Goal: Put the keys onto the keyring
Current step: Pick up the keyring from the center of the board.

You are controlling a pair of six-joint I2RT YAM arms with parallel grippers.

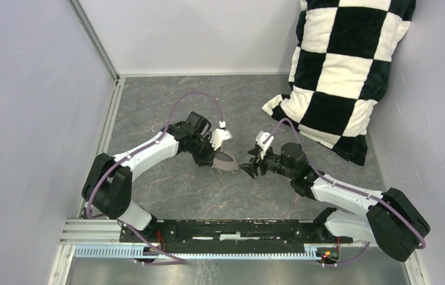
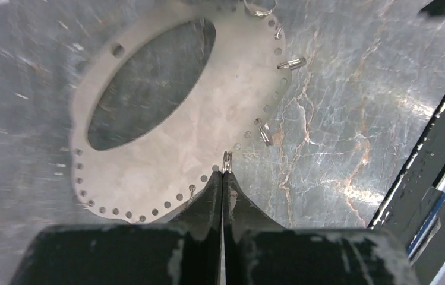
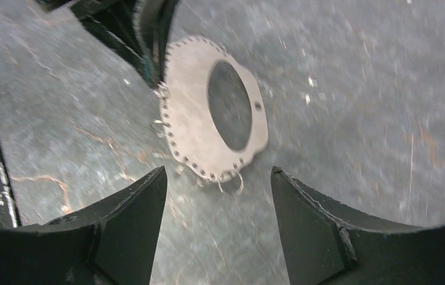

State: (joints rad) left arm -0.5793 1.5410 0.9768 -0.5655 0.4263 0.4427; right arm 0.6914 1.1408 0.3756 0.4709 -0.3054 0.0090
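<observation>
Keyring (image 2: 208,119): flat pale disc, oval cutout, perforated rim, small loops (image 2: 262,132) | left hand (image 2: 226,175) closed at rim | right hand (image 3: 218,171) apart

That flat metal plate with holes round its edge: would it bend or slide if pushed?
Probably stiff: the plate looks like solid sheet metal. Held up off the table by the left gripper, it would likely swing, not slide. Its small rings probably flop loosely.

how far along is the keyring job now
Done: a few small rings hang in the perforated metal plate's edge holes. In hand: left gripper shut at the plate's rim, right gripper open beside it. To do: no key in view, so none threaded.
</observation>
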